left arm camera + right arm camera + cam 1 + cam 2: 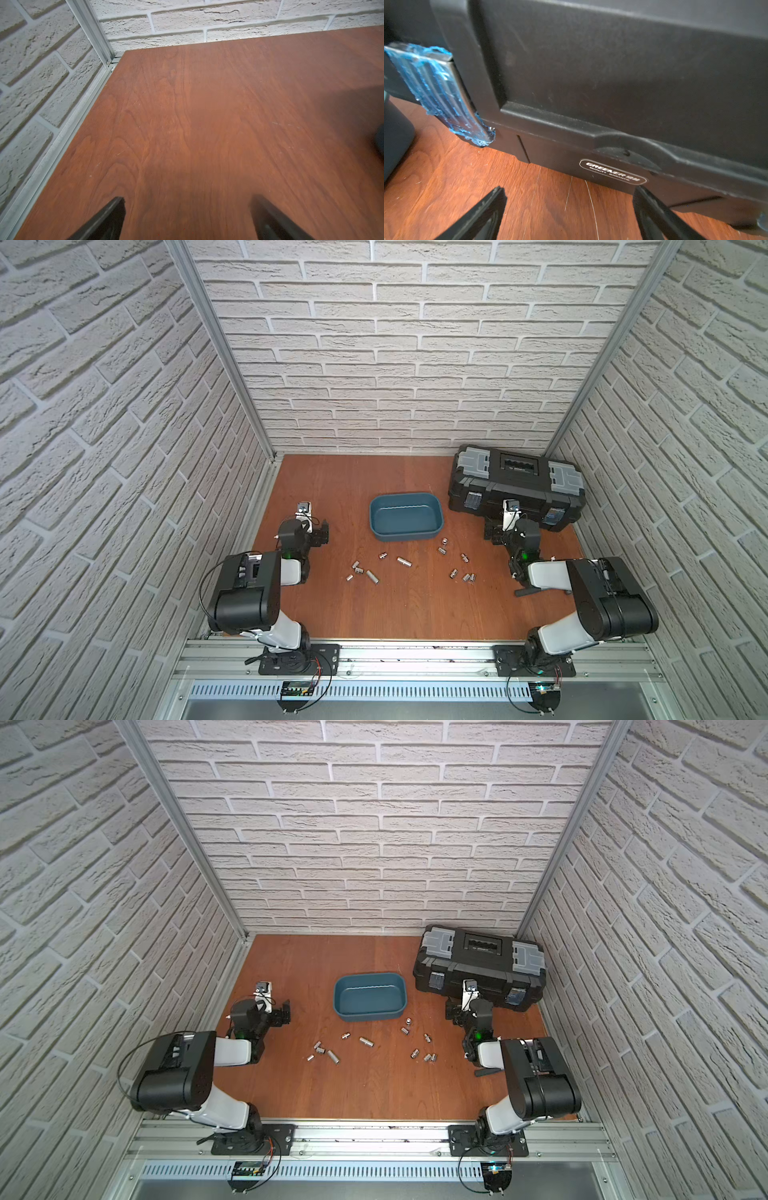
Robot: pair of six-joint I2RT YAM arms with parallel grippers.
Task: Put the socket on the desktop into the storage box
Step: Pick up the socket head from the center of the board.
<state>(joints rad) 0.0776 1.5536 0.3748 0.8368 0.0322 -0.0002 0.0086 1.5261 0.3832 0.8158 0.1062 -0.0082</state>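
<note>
The sockets point(403, 561) are found scattered on the desktop point(415, 610), at 6 o'clock of the storage box point(405, 536) in both top views. The left gripper point(188, 198) is spread wide and holds nothing; the sockets lie well apart at its 4 o'clock. The right gripper point(569, 188) is likewise spread wide and holds nothing, with the sockets at its 8 o'clock. It is faced by the toolbox point(612, 62), whose label point(612, 171) is read as "GREENER". The smaller line is too blurred to confirm.

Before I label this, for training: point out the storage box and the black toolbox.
storage box point(409, 533), in a top view, front wall.
black toolbox point(518, 465), in a top view, lid handle.
</note>
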